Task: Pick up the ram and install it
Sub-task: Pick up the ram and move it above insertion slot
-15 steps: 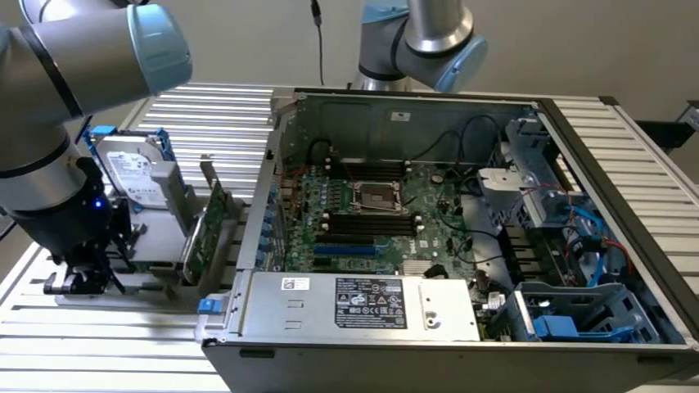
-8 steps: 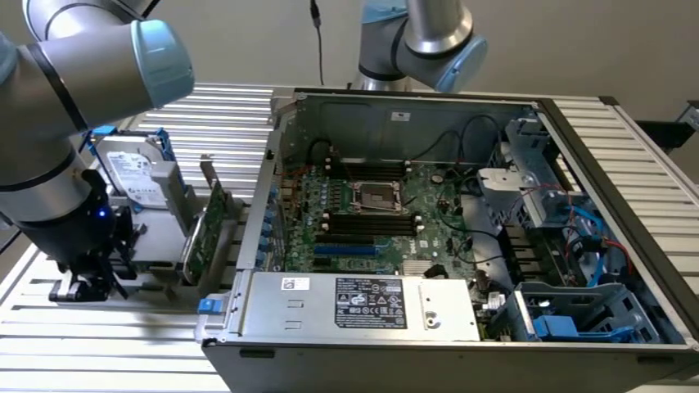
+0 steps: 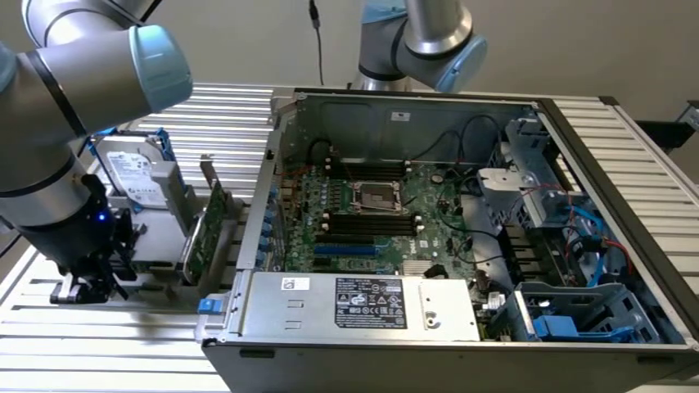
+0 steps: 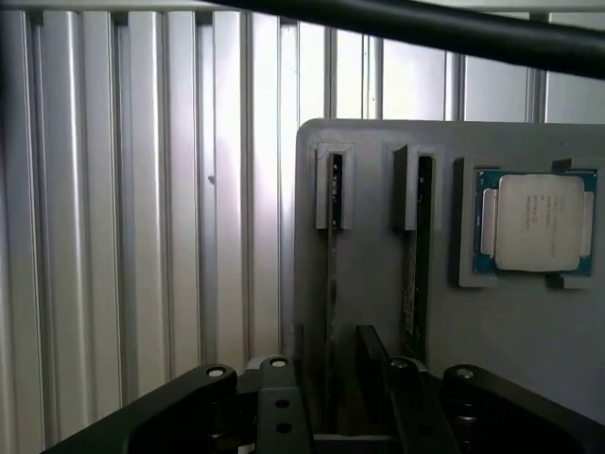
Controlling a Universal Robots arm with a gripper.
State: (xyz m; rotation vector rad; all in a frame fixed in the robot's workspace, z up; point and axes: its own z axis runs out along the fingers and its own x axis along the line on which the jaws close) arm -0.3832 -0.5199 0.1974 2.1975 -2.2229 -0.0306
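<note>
The jaws hang spread astride the ram [image 4: 332, 274] farther from the CPU [image 4: 535, 222], its long edge running straight ahead of them.

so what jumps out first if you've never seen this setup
The open computer case with its green motherboard dominates the exterior view's middle and right. At that view's left, the gripper hangs low over a grey holder with ram standing in slots beside a processor.
</note>
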